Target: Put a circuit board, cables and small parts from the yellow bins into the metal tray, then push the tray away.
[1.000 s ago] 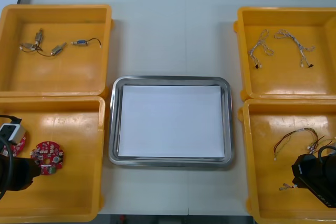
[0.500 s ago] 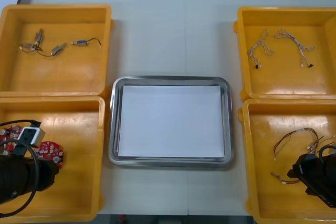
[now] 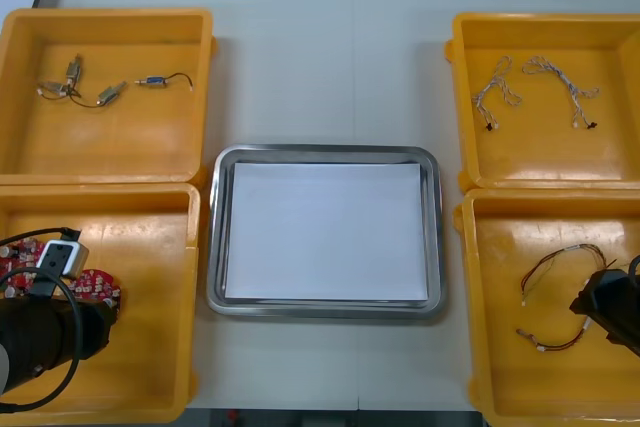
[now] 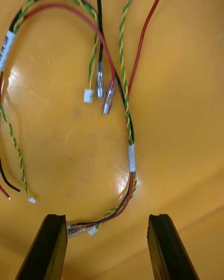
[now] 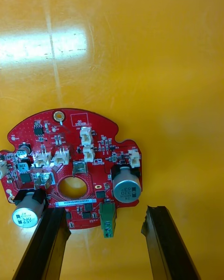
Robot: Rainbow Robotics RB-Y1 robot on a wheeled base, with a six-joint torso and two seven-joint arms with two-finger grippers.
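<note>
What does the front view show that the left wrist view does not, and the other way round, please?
The front view adds the metal tray, white inside, between four yellow bins; small metal parts in the far left bin; pale twisted cables far right; and red and yellow cables near right, beside the right arm. The left wrist view adds the open left tool, its fingers either side of the round red circuit board's green connector, and that board's silver cylinders, white connectors and centre hole. Both show the board lying on the near left bin's yellow floor.
</note>
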